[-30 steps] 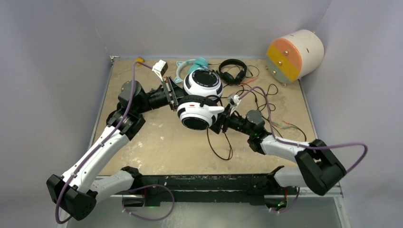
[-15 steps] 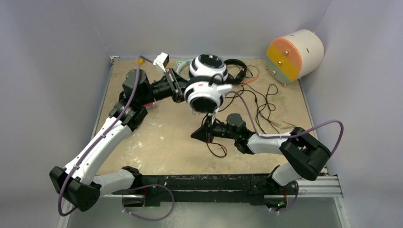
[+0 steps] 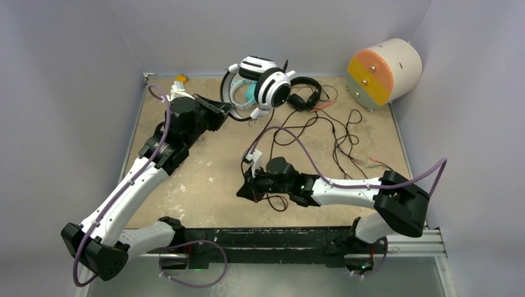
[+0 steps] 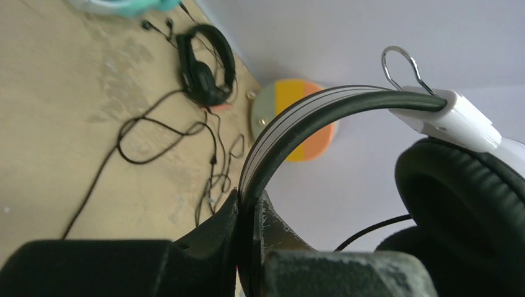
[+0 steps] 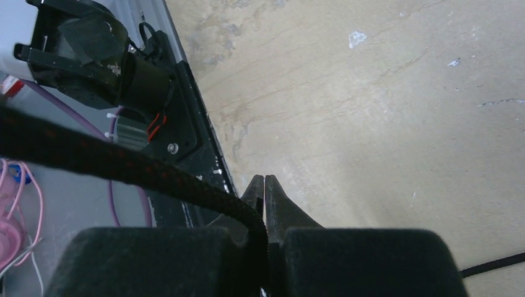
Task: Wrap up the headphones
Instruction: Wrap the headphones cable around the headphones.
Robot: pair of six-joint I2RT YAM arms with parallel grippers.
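High overview, close wrist views, shared table (image 3: 204, 179)

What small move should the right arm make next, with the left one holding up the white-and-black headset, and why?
Probably raise the right gripper toward the white-and-black headset and lay a first turn around it. The right gripper is shut on the braided cable, low and well short of the headset. The left gripper clamps the headband, and nothing looks wrapped yet.

right gripper (image 3: 242, 193) clamped cable (image 5: 155, 173) (headset (image 3: 270, 84) lifted)
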